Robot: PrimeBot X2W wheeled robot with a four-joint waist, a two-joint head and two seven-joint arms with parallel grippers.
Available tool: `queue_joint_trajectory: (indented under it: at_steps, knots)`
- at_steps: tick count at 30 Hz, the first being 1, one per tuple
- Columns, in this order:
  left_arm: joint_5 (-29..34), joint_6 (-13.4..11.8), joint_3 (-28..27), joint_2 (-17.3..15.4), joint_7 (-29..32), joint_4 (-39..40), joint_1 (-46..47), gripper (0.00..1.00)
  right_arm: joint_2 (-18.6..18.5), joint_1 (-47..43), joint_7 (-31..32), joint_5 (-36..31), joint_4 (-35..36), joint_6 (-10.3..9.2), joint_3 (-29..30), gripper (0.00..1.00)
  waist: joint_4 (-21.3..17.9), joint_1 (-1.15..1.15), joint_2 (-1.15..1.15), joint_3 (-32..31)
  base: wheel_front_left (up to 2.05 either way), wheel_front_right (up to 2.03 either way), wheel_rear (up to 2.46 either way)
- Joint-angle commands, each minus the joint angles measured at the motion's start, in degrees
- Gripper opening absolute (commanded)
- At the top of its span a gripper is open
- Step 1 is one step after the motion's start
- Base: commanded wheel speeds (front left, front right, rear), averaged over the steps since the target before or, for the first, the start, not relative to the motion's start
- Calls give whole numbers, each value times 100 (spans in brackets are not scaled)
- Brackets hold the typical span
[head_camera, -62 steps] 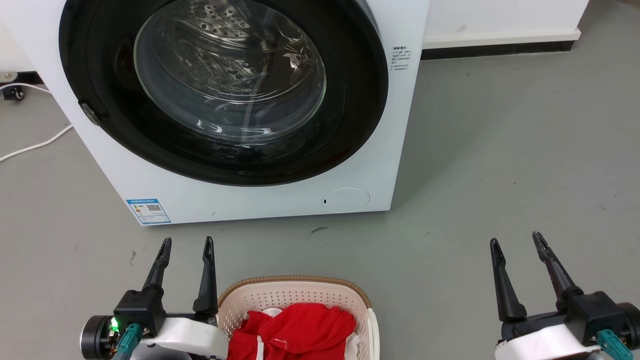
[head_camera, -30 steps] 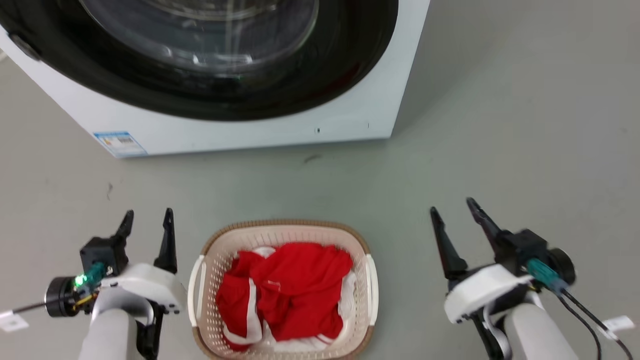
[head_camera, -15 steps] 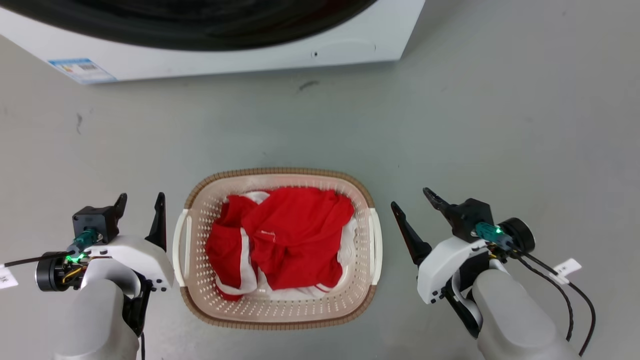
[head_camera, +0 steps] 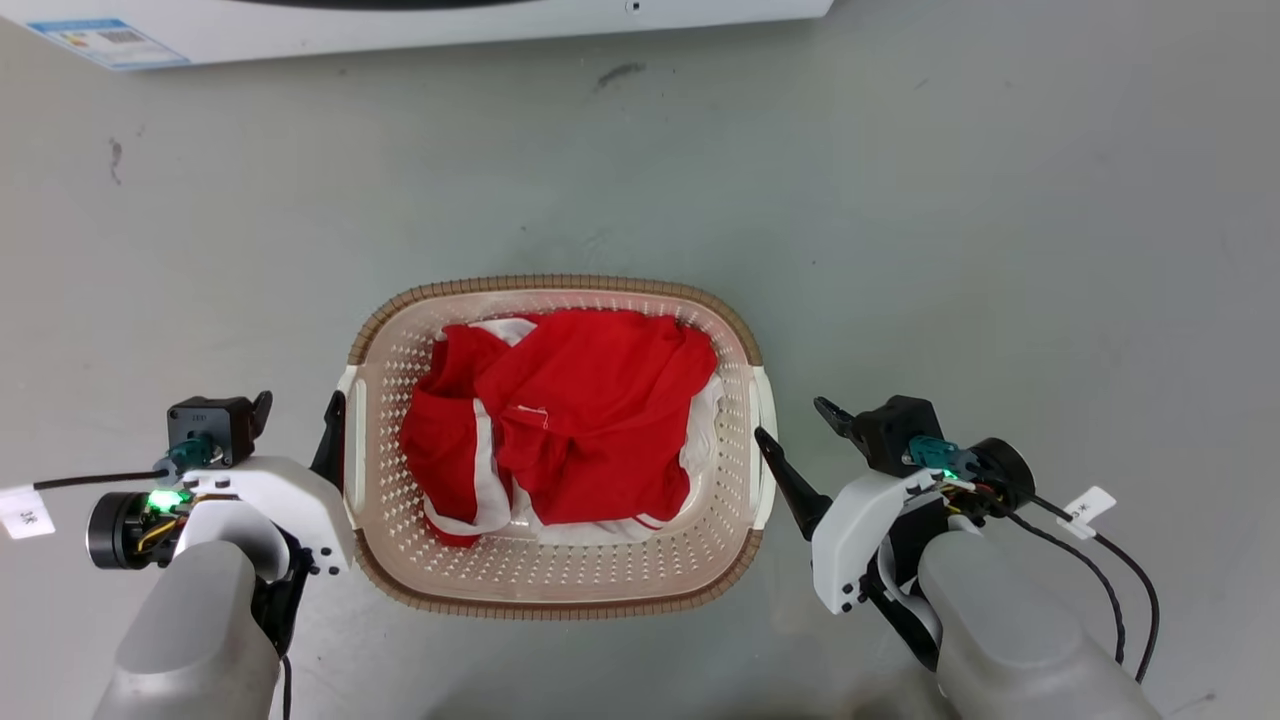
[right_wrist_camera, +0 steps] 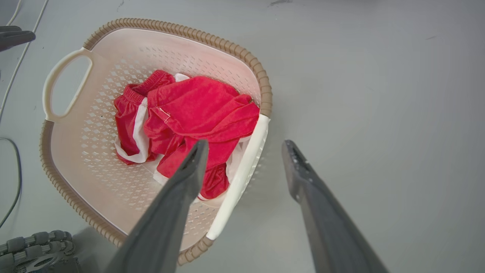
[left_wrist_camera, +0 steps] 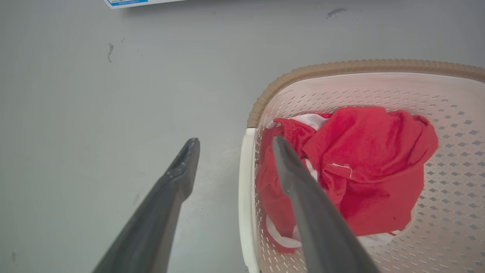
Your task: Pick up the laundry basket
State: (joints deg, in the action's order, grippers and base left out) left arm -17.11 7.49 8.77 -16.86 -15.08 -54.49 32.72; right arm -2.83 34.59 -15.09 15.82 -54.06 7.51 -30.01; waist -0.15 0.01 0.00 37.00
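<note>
Two open claws flank the laundry basket (head_camera: 550, 284) on the smooth grey floor (head_camera: 900, 200).
The left claw (head_camera: 298, 420), its tapered dark fingers spread, sits just beside the basket's white left handle (head_camera: 350, 440); in its wrist view that handle lies between the fingers. The basket is a rounded rectangle of cream perforated plastic with a ribbed brown rim, holding a crumpled red garment (head_camera: 570, 410) with white trim. The right claw (head_camera: 792, 422), also spread, has its inner finger at the white right handle (head_camera: 765, 440); contact is unclear. Compared with half a second ago, the right claw is nearer its handle, and the camera has tipped down, leaving the washing machine (head_camera: 400, 20) a far strip.
</note>
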Motion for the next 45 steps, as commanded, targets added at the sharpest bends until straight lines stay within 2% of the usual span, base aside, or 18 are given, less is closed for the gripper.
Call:
queue_joint_trajectory:
  at_steps: [1, 14, 33, 34, 35, 36, 45]
  knots:
    - [-67, -5, 91, -34, -14, -81, 106, 100, -8, 144, -12, 96, -61, -4, -107, 100, 15, -1, 0, 121, 0, 0, 0]
    - [-487, -4, 761, -164, -14, -482, 465, 100, -8, 551, -12, 663, -403, -4, -717, 100, 70, -1, 0, 638, 0, 0, 0]
    - [-724, -4, 1191, -220, -14, -773, 986, 100, -8, 1102, -12, 1176, -678, -4, -1436, 100, 27, -1, 0, 1308, 0, 0, 0]
    - [-728, -4, 1214, -233, -14, -781, 1011, 60, -8, 1136, -12, 1195, -671, -4, -1455, 85, 23, -1, 0, 1327, 0, 0, 0]
    - [-750, -4, 1234, -241, -14, -791, 1023, 20, -7, 1184, -12, 1199, -655, -4, -1448, 25, 12, -1, 0, 1342, 0, 0, 0]
    - [-779, -4, 1284, -207, -14, -825, 1014, 0, -8, 1179, -12, 1209, -673, -4, -1455, 0, 8, -1, 0, 1353, 0, 0, 0]
    - [-993, -7, 1571, -78, -15, -904, 1063, 0, -10, 1173, -7, 1372, -860, 11, -1712, 0, 50, -1, 0, 1226, 0, 0, 0]
